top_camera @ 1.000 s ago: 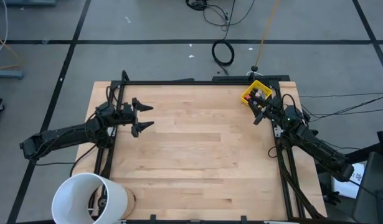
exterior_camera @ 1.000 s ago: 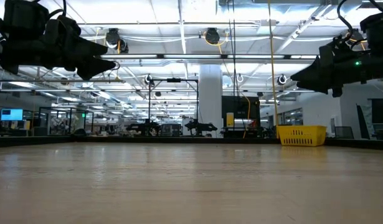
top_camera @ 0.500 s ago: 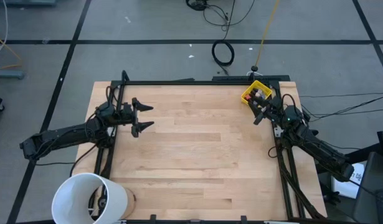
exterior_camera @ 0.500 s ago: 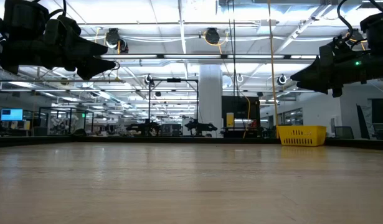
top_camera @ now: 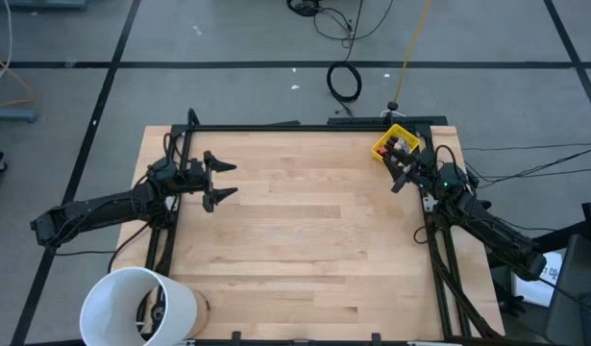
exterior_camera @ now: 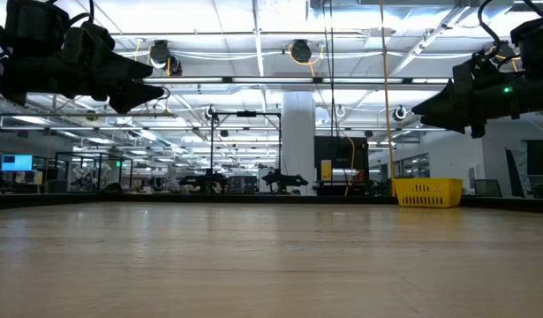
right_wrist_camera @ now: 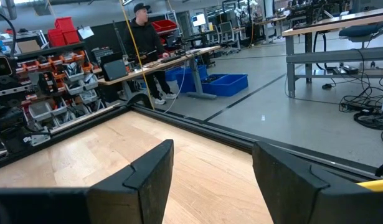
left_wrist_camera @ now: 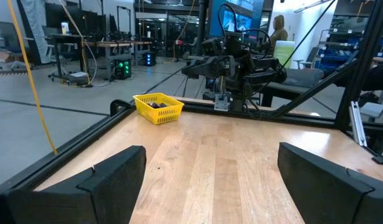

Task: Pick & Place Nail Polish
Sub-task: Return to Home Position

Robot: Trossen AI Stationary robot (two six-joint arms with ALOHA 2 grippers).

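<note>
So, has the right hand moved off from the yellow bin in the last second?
No. In the high view the right hand sits at the same spot beside the yellow bin as before.

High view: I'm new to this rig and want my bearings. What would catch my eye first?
The yellow bin at the far right corner of the wooden table stands out, with small nail polish bottles inside. Over the table the left gripper and right gripper hang open at opposite sides, the right one beside the bin. A large white bucket stands off the near left corner.
</note>
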